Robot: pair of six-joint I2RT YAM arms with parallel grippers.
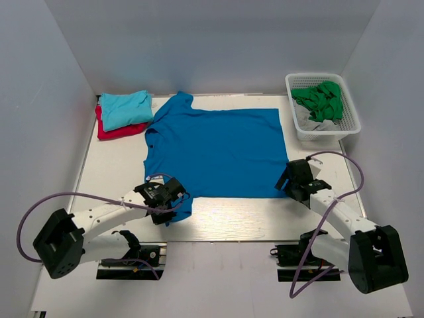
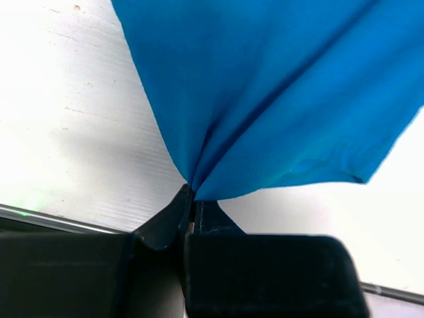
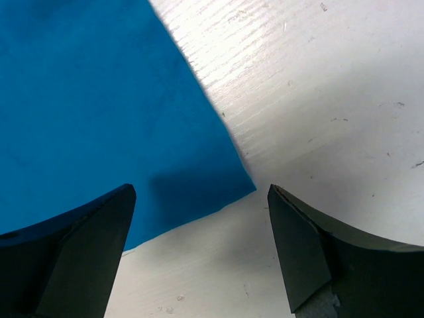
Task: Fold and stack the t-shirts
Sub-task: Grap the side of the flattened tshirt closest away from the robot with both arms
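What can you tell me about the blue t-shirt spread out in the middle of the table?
The blue t-shirt is a plain, short-sleeved tee of soft-looking cloth, spread nearly flat on the white table, neck to the left, hem to the right. Its far sleeve lies flat near the folded stack. The near sleeve is pinched in the shut left hand, cloth gathering into creases there. The open right hand straddles the near hem corner, which lies flat, not gripped.
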